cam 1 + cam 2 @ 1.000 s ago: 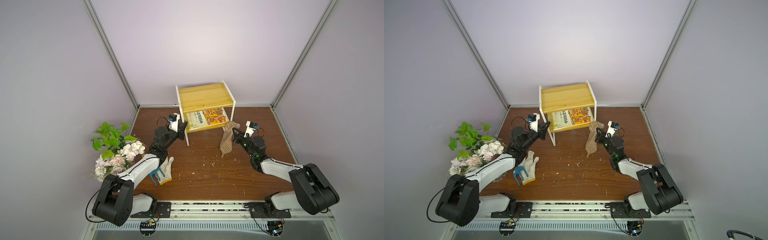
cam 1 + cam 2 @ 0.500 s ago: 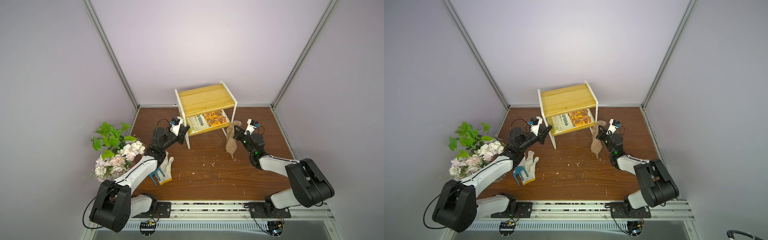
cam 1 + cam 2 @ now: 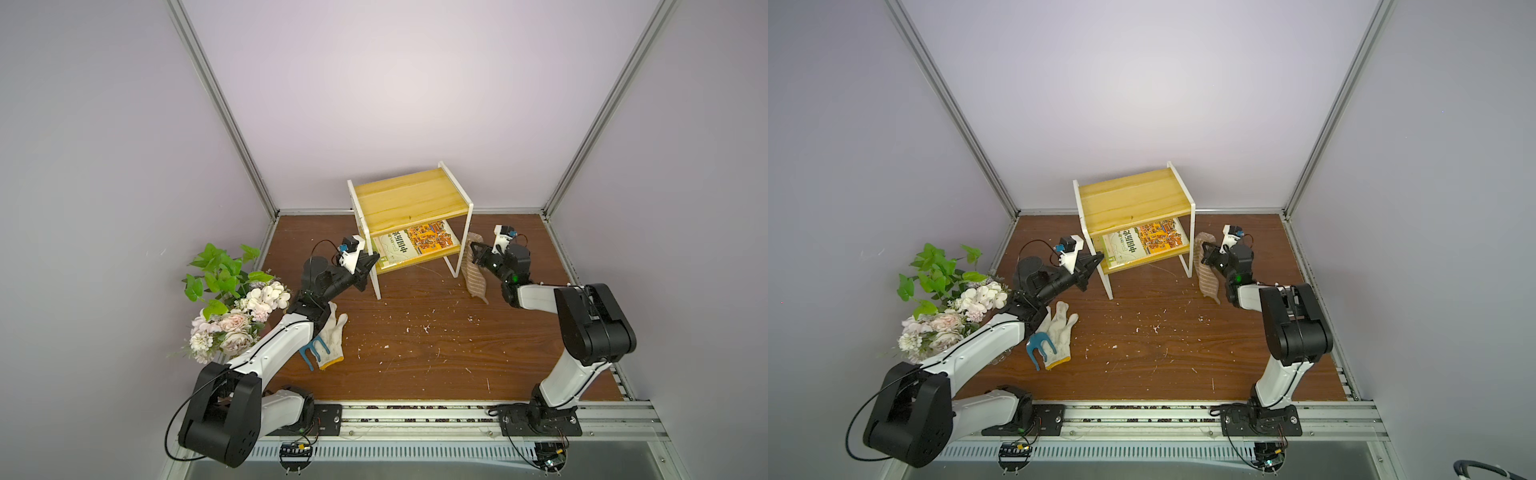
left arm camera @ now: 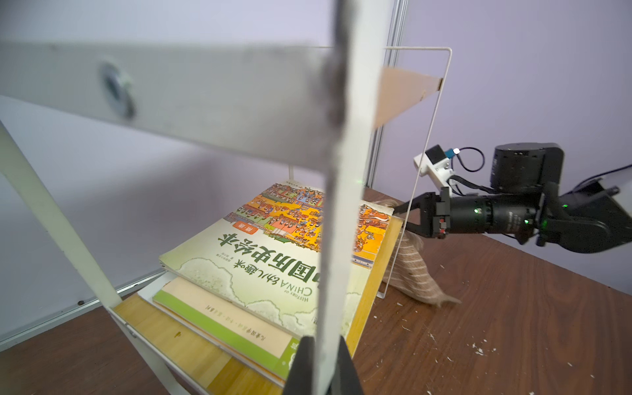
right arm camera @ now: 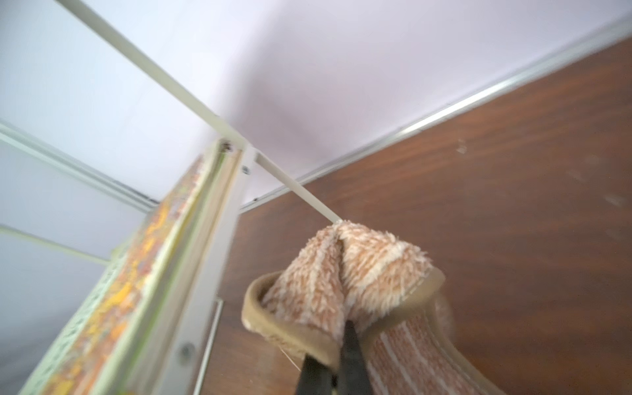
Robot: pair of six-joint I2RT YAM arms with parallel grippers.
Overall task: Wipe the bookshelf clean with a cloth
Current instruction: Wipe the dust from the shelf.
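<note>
While the left pincer (image 3: pixel 372 261) is clenching the near white post of the bookshelf (image 3: pixel 409 199), with one finger on each side of that post in the left wrist view, the right pincer (image 3: pixel 474 254) is grasping the cloth (image 3: pixel 474 284) by its upper fold, just beside the opposite near post. Judging from this arrangement, the left arm is bracing the light frame so that wiping pressure is not pushing it across the tabletop (image 3: pixel 415 374), and the right arm is presenting the cloth at about the level of the lower board. The cloth is hanging in a long bunch with its lower end touching the tabletop, so only a small part is facing the shelf. The upper board is lying bare and open to a wipe from above. The lower board is carrying a stack of books (image 3: pixel 415 245) that is covering most of its surface and obstructing any pass there, and the thin side frame is narrowing entry from the right. Apart from the shelf, a white glove (image 3: pixel 330 336) and a blue forked tool (image 3: pixel 311 353) are lying beside the left forearm, a bunch of flowers (image 3: pixel 232 307) is sitting at the left edge, and pale crumbs (image 3: pixel 415 328) are littering the wood.
</note>
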